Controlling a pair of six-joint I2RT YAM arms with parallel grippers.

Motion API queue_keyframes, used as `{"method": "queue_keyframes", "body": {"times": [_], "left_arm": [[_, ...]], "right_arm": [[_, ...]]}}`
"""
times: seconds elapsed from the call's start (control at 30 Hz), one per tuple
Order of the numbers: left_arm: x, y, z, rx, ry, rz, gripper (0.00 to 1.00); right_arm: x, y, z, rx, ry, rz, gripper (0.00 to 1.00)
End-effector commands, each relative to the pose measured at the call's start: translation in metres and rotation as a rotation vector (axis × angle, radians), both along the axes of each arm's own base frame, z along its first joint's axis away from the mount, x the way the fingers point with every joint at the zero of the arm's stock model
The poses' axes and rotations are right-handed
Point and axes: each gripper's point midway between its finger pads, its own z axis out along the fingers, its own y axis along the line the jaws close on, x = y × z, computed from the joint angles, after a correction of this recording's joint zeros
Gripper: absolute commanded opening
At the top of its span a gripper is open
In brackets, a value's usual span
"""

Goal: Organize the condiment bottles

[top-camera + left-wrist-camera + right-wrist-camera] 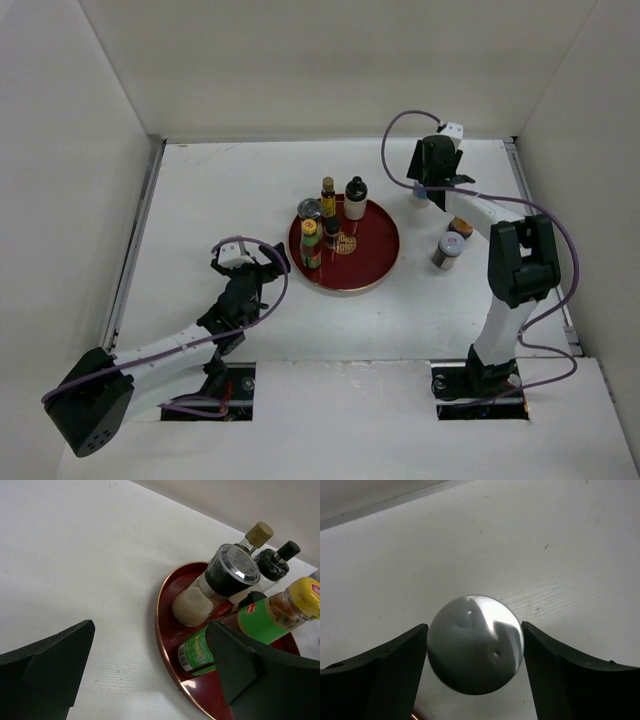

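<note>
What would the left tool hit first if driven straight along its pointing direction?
Probably the red tray's near rim, then the green-labelled bottle standing just inside it. The left tool is open; depth from the wrist view is hard to judge.

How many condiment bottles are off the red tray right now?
3. Two stand together right of the tray: an orange-capped bottle and a grey-capped bottle. A silver-capped bottle is farther back, between the right gripper fingers. The arm may hide others.
</note>
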Motion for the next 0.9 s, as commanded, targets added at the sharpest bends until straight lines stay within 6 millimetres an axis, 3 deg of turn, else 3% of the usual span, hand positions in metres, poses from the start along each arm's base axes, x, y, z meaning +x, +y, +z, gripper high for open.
{"method": "queue_keyframes", "body": {"times": [0.0, 0.13, 0.27, 0.37, 0.5, 0.67, 0.87], "left_arm": [[0.002, -0.002, 0.012, -0.051, -0.043, -0.005, 1.0], [0.002, -0.006, 0.015, -0.058, -0.049, -0.023, 1.0], [0.0, -0.009, 0.018, -0.065, -0.057, -0.034, 1.0], [-0.001, -0.007, 0.019, -0.07, -0.063, -0.028, 1.0], [-0.002, -0.005, 0.02, -0.075, -0.069, -0.023, 1.0], [0.0, -0.003, 0.02, -0.074, -0.067, -0.015, 1.0], [0.0, -0.004, 0.02, -0.075, -0.068, -0.019, 1.0]], "right_arm": [[0.014, -0.003, 0.035, -0.001, -0.099, -0.014, 0.67], [-0.008, -0.008, 0.067, -0.013, -0.199, -0.043, 0.56], [-0.047, 0.02, 0.109, 0.019, -0.293, 0.019, 0.53], [-0.073, 0.05, 0.124, 0.047, -0.326, 0.097, 0.53], [-0.099, 0.099, 0.124, 0.087, -0.325, 0.207, 0.54], [-0.111, 0.15, 0.117, 0.14, -0.32, 0.301, 0.55], [-0.107, 0.18, 0.093, 0.122, -0.279, 0.336, 0.55]]}}
